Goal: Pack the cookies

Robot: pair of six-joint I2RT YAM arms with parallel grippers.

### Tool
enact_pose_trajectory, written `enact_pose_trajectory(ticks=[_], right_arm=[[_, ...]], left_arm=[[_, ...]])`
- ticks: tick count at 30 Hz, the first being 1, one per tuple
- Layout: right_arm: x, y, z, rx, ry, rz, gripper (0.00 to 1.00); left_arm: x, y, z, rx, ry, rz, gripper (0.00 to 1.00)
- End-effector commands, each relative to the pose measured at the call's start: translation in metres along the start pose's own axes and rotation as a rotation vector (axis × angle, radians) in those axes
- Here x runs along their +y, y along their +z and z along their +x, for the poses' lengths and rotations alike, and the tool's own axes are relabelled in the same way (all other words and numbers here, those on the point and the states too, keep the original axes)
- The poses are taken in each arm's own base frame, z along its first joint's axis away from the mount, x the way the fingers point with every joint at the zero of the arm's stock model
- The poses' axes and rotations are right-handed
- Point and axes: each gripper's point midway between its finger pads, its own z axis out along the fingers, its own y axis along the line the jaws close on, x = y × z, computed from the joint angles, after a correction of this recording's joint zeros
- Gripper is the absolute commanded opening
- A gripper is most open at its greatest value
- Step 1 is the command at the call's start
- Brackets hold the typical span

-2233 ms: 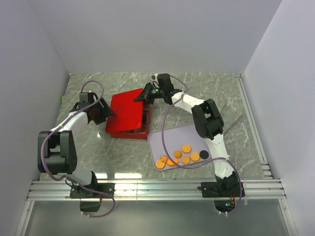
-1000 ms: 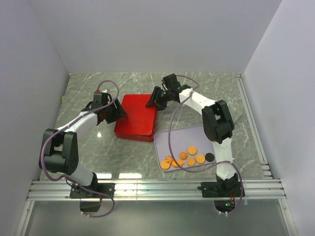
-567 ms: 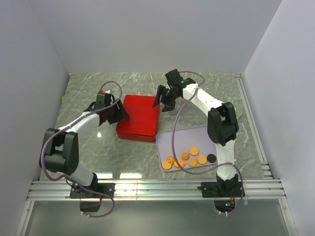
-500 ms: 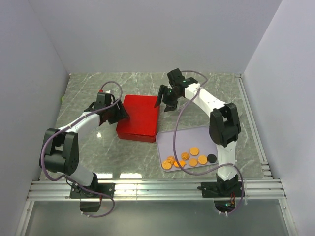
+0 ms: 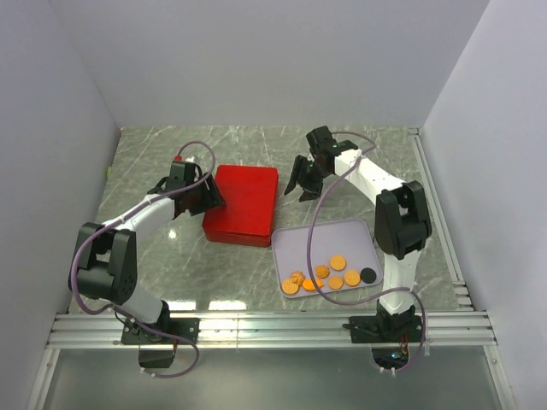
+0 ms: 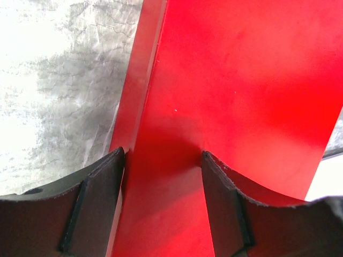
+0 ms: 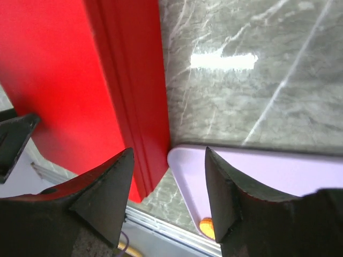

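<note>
Several orange cookies (image 5: pixel 320 277) and one black cookie (image 5: pixel 367 274) lie at the near end of a lavender tray (image 5: pixel 316 237). A closed red box (image 5: pixel 244 203) lies left of the tray. My left gripper (image 5: pixel 208 196) is at the box's left edge; in the left wrist view it (image 6: pixel 162 152) is open, its fingers straddling the edge of the red lid (image 6: pixel 241 80). My right gripper (image 5: pixel 301 184) is open and empty, right of the box and above the tray's far corner. The right wrist view (image 7: pixel 168 151) shows the box (image 7: pixel 80 80), the tray (image 7: pixel 252 171) and one orange cookie (image 7: pixel 207 227).
The grey marble table (image 5: pixel 171 256) is bounded by white walls on three sides and a metal rail (image 5: pixel 273 329) at the near edge. The box and the tray nearly touch at the tray's far left corner.
The red lid has gone from raised to shut. My right gripper has let go and drawn off to the right of the box. The tray has shifted slightly right. My left gripper stays at the box's left edge.
</note>
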Motion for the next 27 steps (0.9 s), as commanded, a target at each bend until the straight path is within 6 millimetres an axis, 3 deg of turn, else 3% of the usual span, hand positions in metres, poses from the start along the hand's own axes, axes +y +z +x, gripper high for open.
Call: enact_pose_trajectory(ticks=[1,5,10,19,22,27], right_arm=[[0.002,0.015,-0.009,0.024,0.036,-0.08,0.61],[0.028,0.029,-0.015,0.061,0.102,-0.286,0.6],[0.047,0.038,-0.024,0.073,0.185,-0.37,0.57],[0.042,0.061,-0.016,0.116,0.312,-0.383,0.52],[0.044,0.054,-0.017,0.094,0.311,-0.405,0.51],[0.039,0.021,-0.025,0.006,0.303,-0.409,0.51]], left_arm=[[-0.014,0.001,0.0,0.017,0.068,0.028,0.65],[-0.016,0.003,-0.003,0.014,0.133,0.016,0.65],[-0.019,0.004,0.0,0.023,0.218,0.006,0.66],[-0.027,0.003,0.011,0.03,0.348,0.007,0.66],[-0.025,0.002,0.017,0.037,0.373,0.007,0.66],[-0.017,0.003,0.029,0.058,0.397,-0.005,0.66]])
